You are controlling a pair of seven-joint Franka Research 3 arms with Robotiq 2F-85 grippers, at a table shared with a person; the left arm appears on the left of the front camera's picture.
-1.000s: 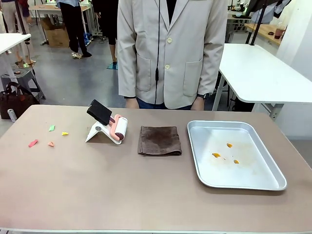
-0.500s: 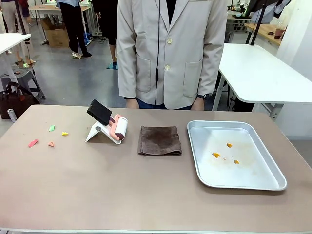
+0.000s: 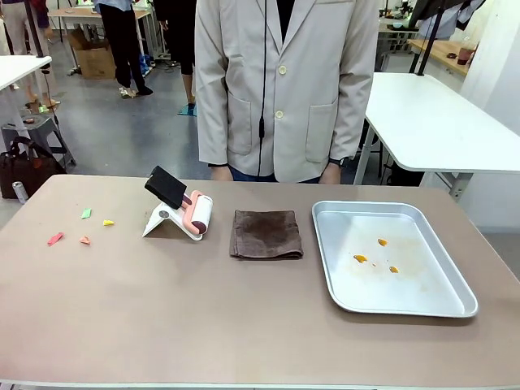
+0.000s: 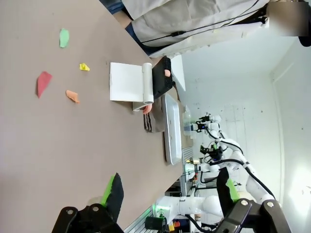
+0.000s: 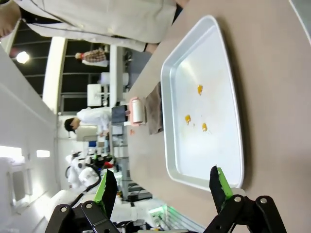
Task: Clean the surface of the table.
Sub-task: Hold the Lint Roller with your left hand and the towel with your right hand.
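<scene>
I take the folded brown cloth (image 3: 266, 234) as my marker. It lies flat near the middle of the taupe surface (image 3: 162, 317), which spans the whole front view.

Just left of the cloth, not touching it, a lint roller (image 3: 195, 215) with a white roll, a pink neck and a black grip is propped on its white stand. Farther left of the cloth, past the roller, four paper scraps lie loose on the surface: a green scrap (image 3: 86, 213), a yellow scrap (image 3: 108, 223), an orange scrap (image 3: 84, 240) and a red scrap (image 3: 55, 239), the last one farthest from the cloth.

Right of the cloth, near but apart from it, sits a shallow silver tray (image 3: 406, 284) with a few small orange bits (image 3: 360, 258) on its floor.

Behind the cloth, at the far edge, a person (image 3: 280, 89) in a pale jacket stands with both arms hanging down.

In my left wrist view the left gripper (image 4: 170, 191) hovers above the surface with its fingers spread and nothing between them, well away from the cloth on the scrap side.

In my right wrist view the right gripper (image 5: 163, 187) is also spread wide and empty, well away from the cloth, with the tray between them.
</scene>
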